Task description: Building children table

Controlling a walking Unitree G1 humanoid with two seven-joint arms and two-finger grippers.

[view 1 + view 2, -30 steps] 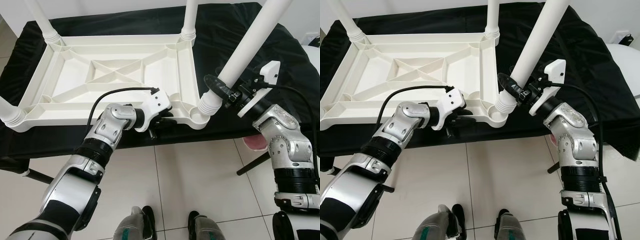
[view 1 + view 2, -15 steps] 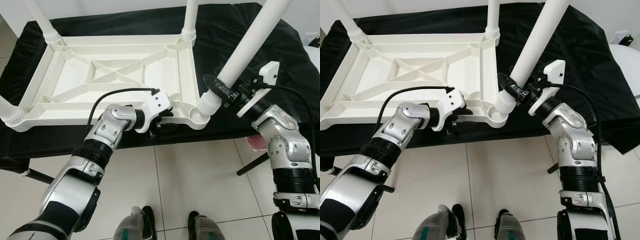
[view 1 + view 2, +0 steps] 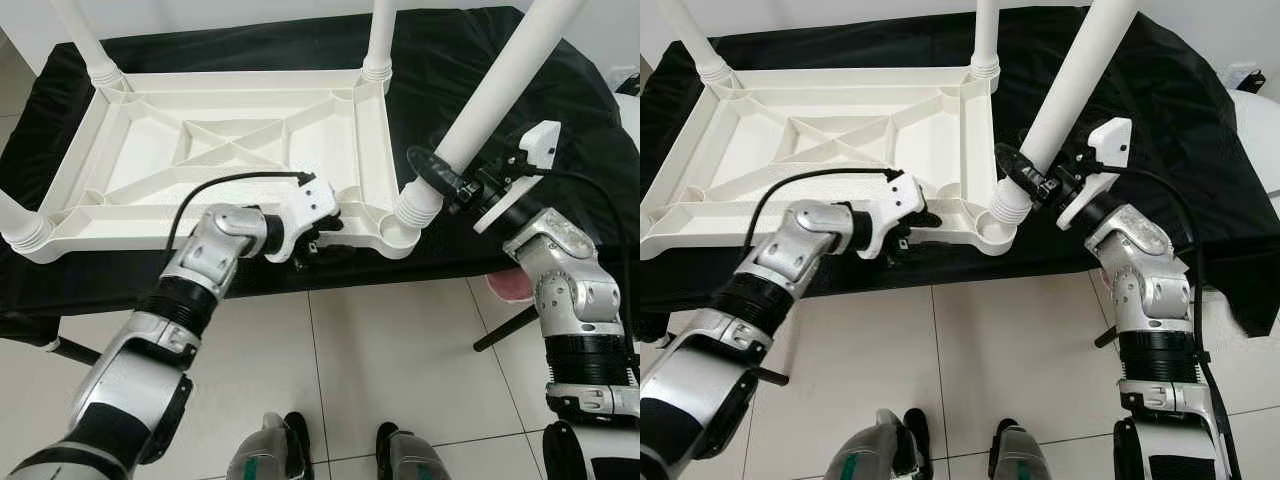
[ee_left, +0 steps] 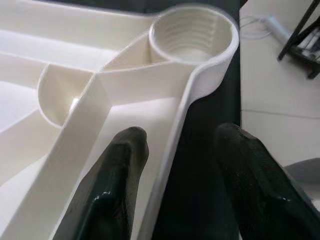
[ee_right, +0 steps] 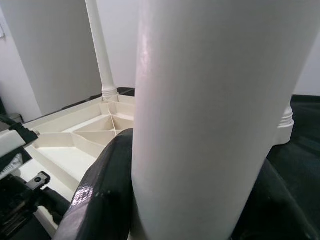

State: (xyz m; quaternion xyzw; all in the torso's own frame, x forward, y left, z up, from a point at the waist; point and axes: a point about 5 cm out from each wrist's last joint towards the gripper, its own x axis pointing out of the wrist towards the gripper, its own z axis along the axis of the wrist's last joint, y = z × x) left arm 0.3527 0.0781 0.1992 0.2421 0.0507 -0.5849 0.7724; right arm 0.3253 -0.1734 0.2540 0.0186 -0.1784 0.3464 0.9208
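The white tabletop (image 3: 230, 140) lies upside down on a black-draped table, with three white legs standing in its corners. My right gripper (image 3: 458, 180) is shut on a fourth white leg (image 3: 500, 90), held tilted. That leg's ribbed lower end (image 3: 418, 208) rests at the open corner socket (image 3: 400, 236) nearest me on the right. In the right wrist view the leg (image 5: 210, 100) sits between both fingers (image 5: 100, 195). My left gripper (image 3: 318, 238) is open at the near rim, one finger (image 4: 120, 165) inside the rim and the other outside, short of the socket (image 4: 192, 32).
The black cloth (image 3: 560, 120) hangs over the table's front edge. A pink object (image 3: 515, 285) and a black table strut (image 3: 500, 335) are on the tiled floor at the right. My feet (image 3: 290, 450) stand close to the table.
My left gripper has shifted only slightly and straddles the tabletop's near rim. The right arm and the leg have barely moved.
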